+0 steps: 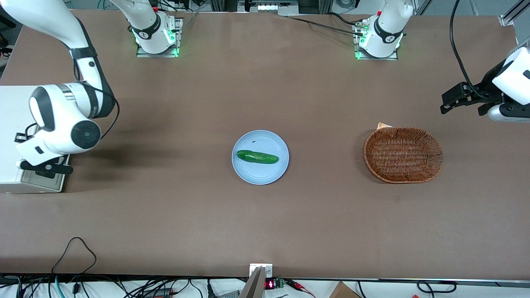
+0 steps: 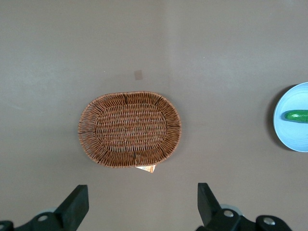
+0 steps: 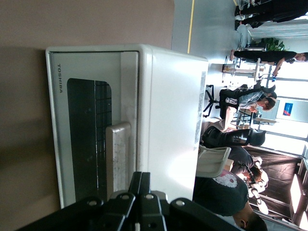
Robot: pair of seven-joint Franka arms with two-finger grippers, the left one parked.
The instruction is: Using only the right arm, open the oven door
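Brown table (image 1: 265,223): oven (image 1: 12,136), plate (image 1: 260,157), basket (image 1: 403,155).

Tool: my right arm's tool (image 3: 140,190) sits just in front of the oven door (image 3: 89,125), close to its handle (image 3: 118,156); nothing stands between them.
Oven: the oven (image 1: 16,136) blocks the working arm's end of the desk (image 1: 265,223).
Mid-desk: I see a plate (image 1: 260,157) with a cucumber (image 1: 257,157), well apart from the oven, with bare desk between.
Parked arm's end: a wicker basket (image 1: 403,154) takes up room there.
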